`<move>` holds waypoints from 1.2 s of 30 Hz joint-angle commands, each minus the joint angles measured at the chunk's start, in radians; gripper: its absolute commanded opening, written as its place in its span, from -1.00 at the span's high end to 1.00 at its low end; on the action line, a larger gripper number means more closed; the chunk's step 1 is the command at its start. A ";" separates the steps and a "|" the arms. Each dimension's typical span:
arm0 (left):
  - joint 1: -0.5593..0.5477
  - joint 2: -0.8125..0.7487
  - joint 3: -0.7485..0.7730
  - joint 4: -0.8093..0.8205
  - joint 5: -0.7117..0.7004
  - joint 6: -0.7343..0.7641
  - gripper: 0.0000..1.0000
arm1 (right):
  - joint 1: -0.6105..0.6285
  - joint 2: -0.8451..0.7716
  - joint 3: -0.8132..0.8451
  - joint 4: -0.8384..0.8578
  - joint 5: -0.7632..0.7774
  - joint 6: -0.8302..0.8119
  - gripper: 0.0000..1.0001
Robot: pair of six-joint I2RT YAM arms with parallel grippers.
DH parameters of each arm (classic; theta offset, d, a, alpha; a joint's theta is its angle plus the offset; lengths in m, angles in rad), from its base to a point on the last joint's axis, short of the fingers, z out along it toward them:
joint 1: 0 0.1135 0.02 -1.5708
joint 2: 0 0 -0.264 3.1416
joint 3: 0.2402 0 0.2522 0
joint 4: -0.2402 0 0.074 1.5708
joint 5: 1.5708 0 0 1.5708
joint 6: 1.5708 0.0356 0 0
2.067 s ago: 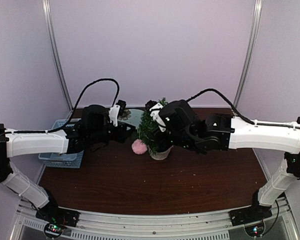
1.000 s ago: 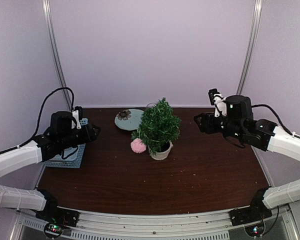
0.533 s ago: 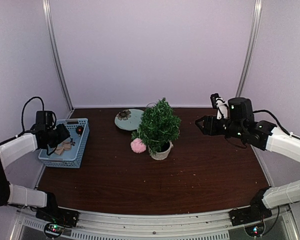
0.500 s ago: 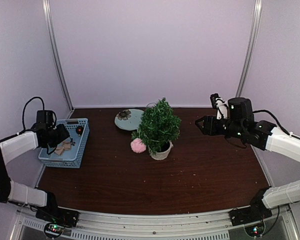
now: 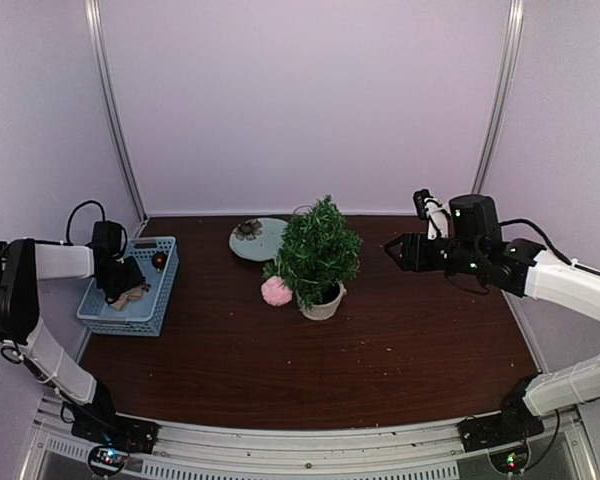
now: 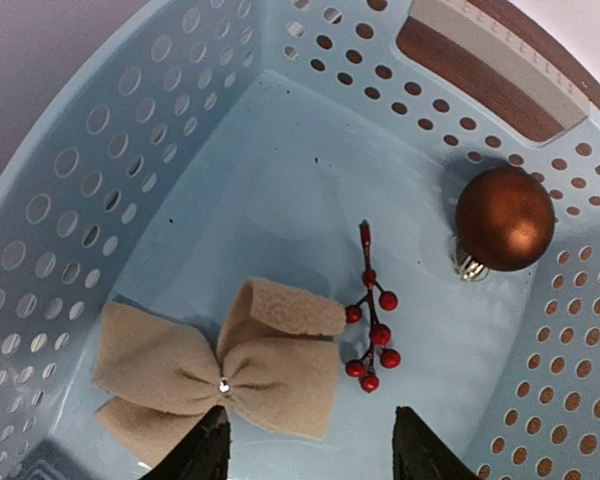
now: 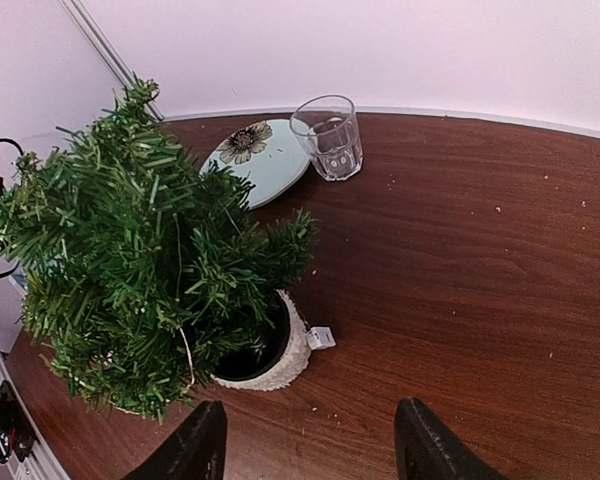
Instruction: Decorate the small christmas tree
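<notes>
Small christmas tree (image 5: 318,245) is recorded upright in a round off-white pot (image 7: 292,362), near the middle of the dark wooden table (image 5: 380,350) and slightly toward its far side. A small white tag (image 7: 320,338) is seen sticking out from the side of the pot. A fluffy pink ball (image 5: 276,292) is noted on the table just left of the pot; whether the two touch cannot be told.

On the far left of the tree, a pale blue-green plate (image 5: 255,240) with a flower print is laid flat. A clear glass cup (image 7: 327,137) is stood upright at the plate's edge; contact between them cannot be told.

Right gripper (image 7: 310,440) is held above the table, well to the right of the tree and pointed toward it. Its fingers are spread and nothing is held between them.

Left gripper (image 6: 315,445) is positioned over a light blue perforated basket (image 6: 80,130) at the left edge of the table. Its fingers are spread and nothing is pinched. One fingertip is seen over the edge of a beige felt bow (image 6: 230,370); contact cannot be told. Just beside the bow on the basket floor, a sprig of red berries (image 6: 372,335) is observed. A copper-brown bauble (image 6: 504,218) is noted apart from both, close to a basket wall.
</notes>
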 commanded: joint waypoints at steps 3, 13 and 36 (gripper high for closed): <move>0.005 0.047 0.021 0.074 0.041 0.031 -0.01 | -0.015 0.029 0.026 0.024 -0.024 -0.006 -0.18; -0.100 -0.129 -0.098 0.259 0.207 0.034 0.06 | -0.128 0.174 -0.035 0.179 -0.186 0.095 -0.11; -0.296 -0.428 -0.293 0.327 0.262 -0.029 0.05 | -0.150 0.758 0.071 0.772 -0.515 0.483 0.28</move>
